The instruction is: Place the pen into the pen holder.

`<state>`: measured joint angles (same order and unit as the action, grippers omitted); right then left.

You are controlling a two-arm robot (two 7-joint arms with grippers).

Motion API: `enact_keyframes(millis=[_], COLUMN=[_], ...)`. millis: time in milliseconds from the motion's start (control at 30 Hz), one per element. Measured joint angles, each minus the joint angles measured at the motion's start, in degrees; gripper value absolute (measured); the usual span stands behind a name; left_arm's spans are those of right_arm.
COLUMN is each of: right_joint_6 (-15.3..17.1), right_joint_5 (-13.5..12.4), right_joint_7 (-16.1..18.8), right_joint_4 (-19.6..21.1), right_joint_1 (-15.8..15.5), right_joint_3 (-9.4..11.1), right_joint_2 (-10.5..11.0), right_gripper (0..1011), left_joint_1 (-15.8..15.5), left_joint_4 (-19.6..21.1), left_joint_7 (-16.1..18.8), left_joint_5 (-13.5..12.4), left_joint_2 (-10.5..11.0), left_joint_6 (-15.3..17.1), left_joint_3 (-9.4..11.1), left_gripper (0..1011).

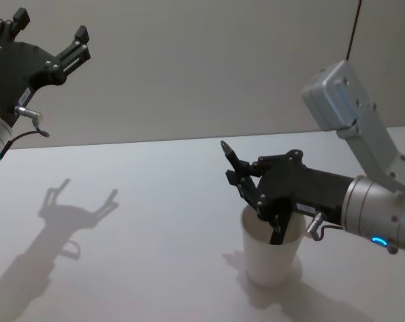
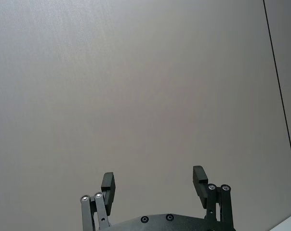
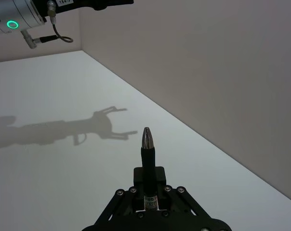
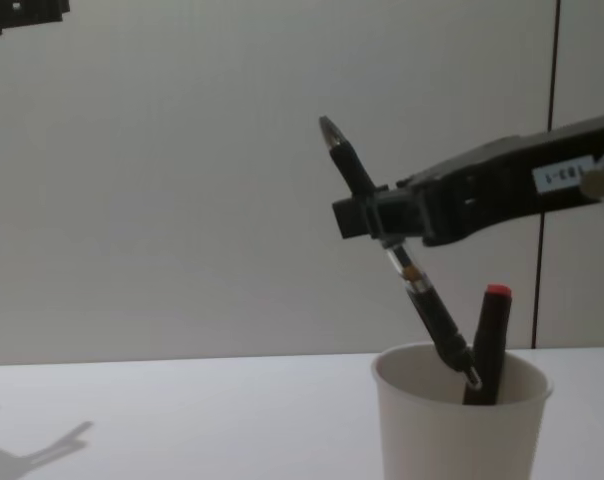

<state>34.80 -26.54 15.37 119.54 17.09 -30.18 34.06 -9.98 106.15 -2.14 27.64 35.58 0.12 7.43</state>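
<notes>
The right gripper (image 1: 246, 182) sits at centre-right of the head view, directly above the pen holder (image 1: 272, 255), its fingers clamped on a black pen (image 1: 233, 158). In the chest view the pen (image 4: 397, 252) runs on a slant from upper centre down toward lower right: silver tip uppermost, a clear section with a small amber band just below the gripper (image 4: 367, 216), then the black lower barrel passing inside the rim of the pen holder (image 4: 460, 425). The lower end is below the rim line; whether it touches the cup's inner wall or floor cannot be told from here.

A second pen with a red cap (image 4: 488, 340) stands in the same cup, leaning slightly, just beside the lower end of the held pen, at lower right of the chest view.

The right wrist view looks along the gripper (image 3: 149, 185), with the pen (image 3: 147, 151) rising from between the fingers, silver tip up, against the white table (image 3: 49, 96).

The pen holder stands upright on the table (image 1: 122, 268), lower right of centre in the head view.

The left gripper (image 1: 47, 40) is raised at upper left of the head view, well away from the cup, fingers spread apart and holding nothing. The left wrist view shows the same gripper (image 2: 155, 185), its two fingertips (image 2: 108, 183) wide apart against a plain wall (image 2: 136, 86).
</notes>
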Motion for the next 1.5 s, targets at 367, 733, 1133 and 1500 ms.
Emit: enact_keyframes(millis=[367,733,1133,1500], right_joint_6=[0.4,1.0,1.3,1.2], right_joint_5=[0.9,0.9,0.8,0.8], right_joint_7=[0.7,1.4,1.7,1.7], right_joint_4=[-0.2,-0.2,-0.2,-0.1], right_joint_1=[0.1,-0.2,-0.3,-0.2], right_joint_3=[-0.3,-0.3,-0.3,0.0], right_joint_2=[-0.2,0.3,0.5,0.6], right_gripper=[131,260,639,951], left_joint_1=[0.0,0.0,0.0,0.0], left_joint_4=[0.0,0.0,0.0,0.0], left_joint_7=[0.0,0.0,0.0,0.0], left_joint_5=[0.0,0.0,0.0,0.0], left_joint_2=[0.0,0.0,0.0,0.0], left_joint_6=[0.0,0.0,0.0,0.0], left_joint_3=[0.0,0.0,0.0,0.0], left_gripper=[1004,1004,1004,1004])
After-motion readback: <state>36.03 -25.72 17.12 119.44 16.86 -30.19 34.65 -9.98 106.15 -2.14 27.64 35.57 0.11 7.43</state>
